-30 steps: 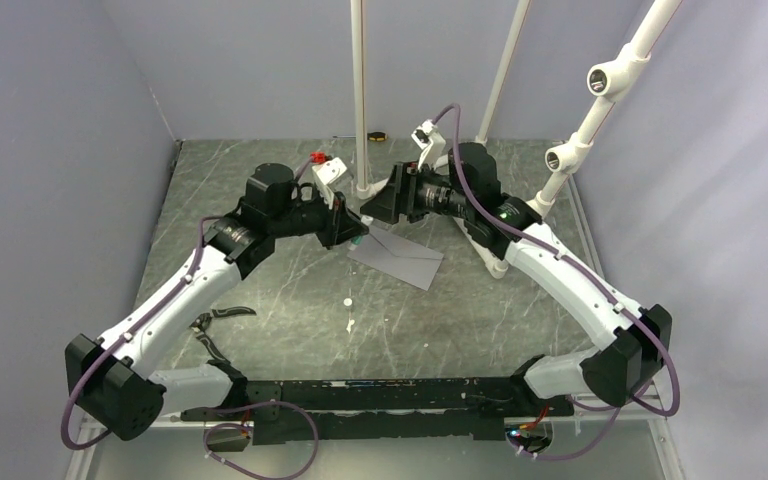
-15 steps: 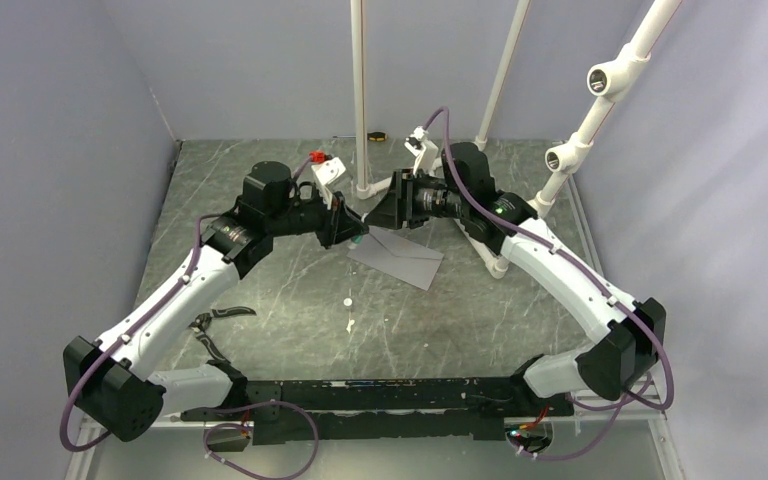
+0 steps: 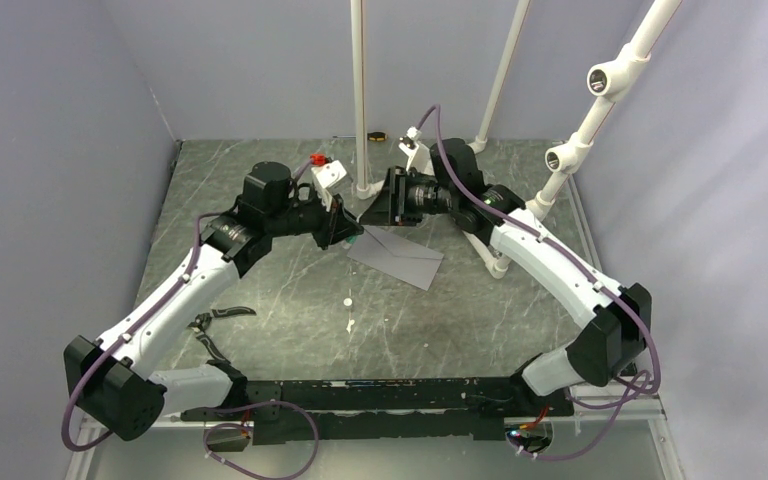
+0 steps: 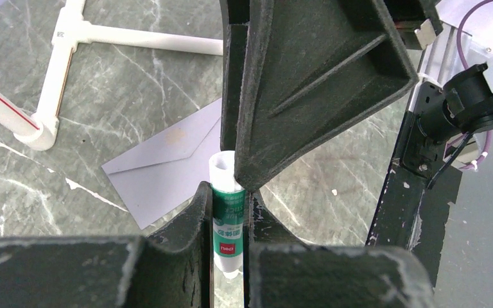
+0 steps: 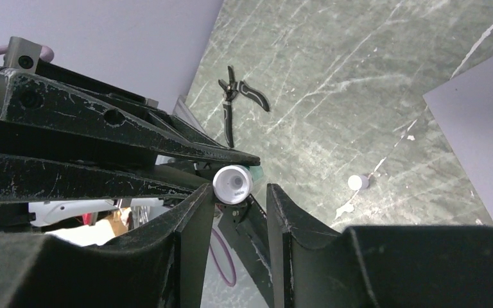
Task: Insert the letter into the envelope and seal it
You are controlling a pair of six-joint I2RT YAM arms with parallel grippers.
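Observation:
The grey envelope lies flat on the table in the middle, its pointed flap folded down; it also shows in the left wrist view and at the right edge of the right wrist view. The tan letter is not in view. My left gripper is shut on a green-and-white glue stick, held above the envelope's left corner. My right gripper is open, its jaws on either side of the stick's white end, the left jaw right against it.
A small white cap and a white scrap lie in front of the envelope. Black pliers lie at the near left. White pipe posts stand behind the grippers.
My right gripper has moved down a little, closing in on the glue stick's white end. The left gripper and the envelope have stayed put.

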